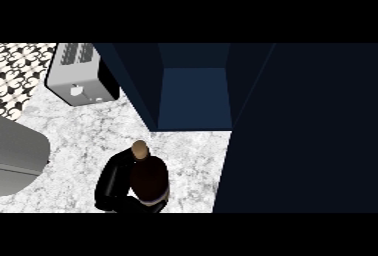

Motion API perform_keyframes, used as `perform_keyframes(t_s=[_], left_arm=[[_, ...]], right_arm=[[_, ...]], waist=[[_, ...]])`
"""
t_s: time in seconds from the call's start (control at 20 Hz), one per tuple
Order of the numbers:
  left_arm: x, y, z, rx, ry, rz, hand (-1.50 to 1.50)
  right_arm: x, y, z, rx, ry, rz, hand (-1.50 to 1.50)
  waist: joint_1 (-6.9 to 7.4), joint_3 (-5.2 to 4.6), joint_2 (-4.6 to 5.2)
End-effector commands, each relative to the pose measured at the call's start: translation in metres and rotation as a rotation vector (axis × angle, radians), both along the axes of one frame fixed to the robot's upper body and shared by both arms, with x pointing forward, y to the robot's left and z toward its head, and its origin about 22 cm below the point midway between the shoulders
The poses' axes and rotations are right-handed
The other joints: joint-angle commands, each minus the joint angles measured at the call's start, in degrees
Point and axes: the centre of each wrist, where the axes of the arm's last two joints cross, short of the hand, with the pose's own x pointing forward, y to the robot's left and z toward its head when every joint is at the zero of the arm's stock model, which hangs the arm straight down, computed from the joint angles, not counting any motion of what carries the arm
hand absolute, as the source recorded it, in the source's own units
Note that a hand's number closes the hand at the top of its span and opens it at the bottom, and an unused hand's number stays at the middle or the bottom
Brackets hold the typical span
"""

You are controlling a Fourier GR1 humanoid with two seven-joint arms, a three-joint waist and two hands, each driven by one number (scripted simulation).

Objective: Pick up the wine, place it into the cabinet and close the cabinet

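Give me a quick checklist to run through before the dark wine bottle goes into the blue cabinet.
1. Black hand curled round the dark wine bottle: ok.
2. Dark blue cabinet open: ok.
3. White marble counter between bottle and opening free of things: ok.
4. Silver toaster left of the opening, out of the path: ok.
5. Door swung out at right: ok.
6. Other hand's whereabouts: cannot tell.

Dark glass wine bottle [150, 176] with tan cork, upright, just before open dark-blue cabinet [193, 95], in black hand.

Marble-look counter [81, 135], brushed-metal toaster [74, 80] (matt navy cabinet [193, 95])
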Motion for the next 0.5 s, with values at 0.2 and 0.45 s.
perform_keyframes(t_s=[0.2, 0.45], left_arm=[[0.014, -0.02, 0.014, 0.052, -0.058, 0.108, 1.5], [0.037, -0.024, 0.028, 0.096, -0.042, 0.138, 1.5]], right_arm=[[-0.039, -0.017, 0.036, 0.052, -0.044, 0.043, -1.5], [-0.045, -0.02, 0.035, 0.058, -0.043, 0.02, -1.5]], waist=[[-0.19, -0.05, 0.07], [-0.92, -0.04, 0.02]])
